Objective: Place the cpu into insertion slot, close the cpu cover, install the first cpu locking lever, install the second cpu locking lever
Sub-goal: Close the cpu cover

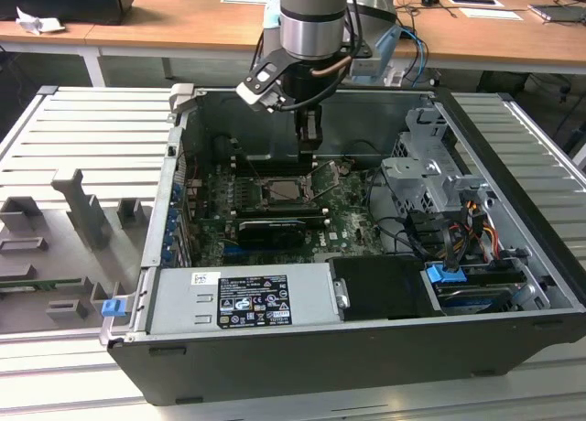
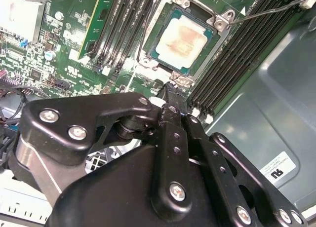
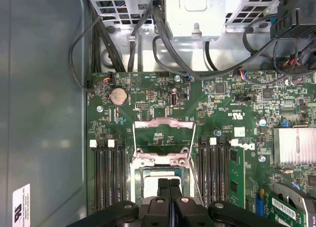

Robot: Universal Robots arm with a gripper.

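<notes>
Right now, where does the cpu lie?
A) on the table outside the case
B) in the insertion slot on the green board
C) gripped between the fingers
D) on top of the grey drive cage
B: in the second wrist view the cpu lies flat inside the insertion slot, clear of the fingers, which are closed together beside the socket's edge.

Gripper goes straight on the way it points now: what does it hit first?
Probably the metal rim of the socket, right beside the chip. The gripper, jaws shut, points down at that edge; the cover stands open. Depth is unclear, so it could be the chip instead.
</notes>
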